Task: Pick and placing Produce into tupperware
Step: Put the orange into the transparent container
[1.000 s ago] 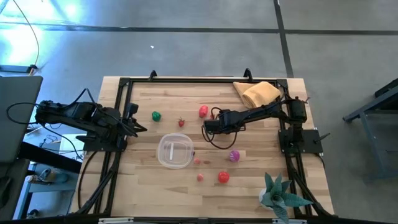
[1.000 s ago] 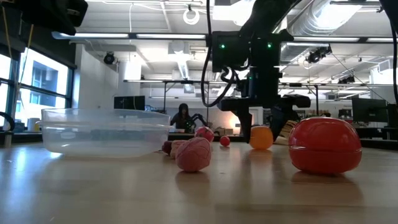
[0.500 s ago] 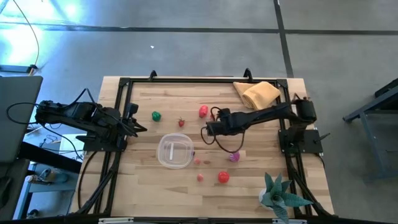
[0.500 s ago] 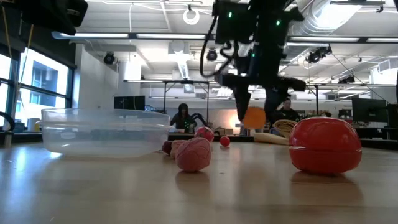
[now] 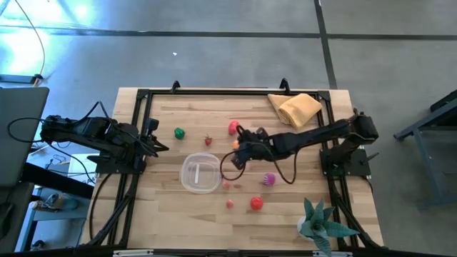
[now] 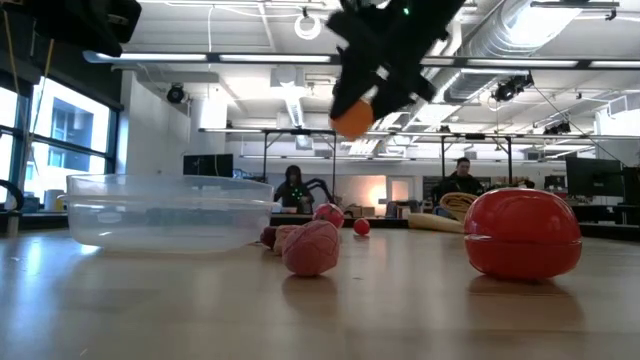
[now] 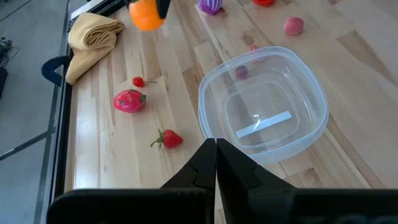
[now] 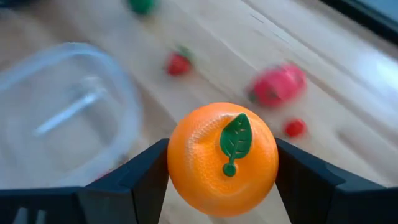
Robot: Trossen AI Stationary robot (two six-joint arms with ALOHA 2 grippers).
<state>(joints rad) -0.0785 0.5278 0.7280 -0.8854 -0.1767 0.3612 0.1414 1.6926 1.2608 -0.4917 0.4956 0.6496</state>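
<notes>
Right gripper (image 8: 222,186) grips the orange (image 8: 222,160) at its widest girth, one finger on each side, leaf up. It hangs above the table (image 5: 171,214), at roughly 2 o'clock from the tub (image 5: 201,174). Judged light, hard and smooth; a round shell may slip if the fingers sit off-centre. Left gripper (image 7: 215,163) waits at the table's 9 o'clock edge, fingers closed together. Finger contact patches are hidden behind the fruit. The tub looks empty.
</notes>
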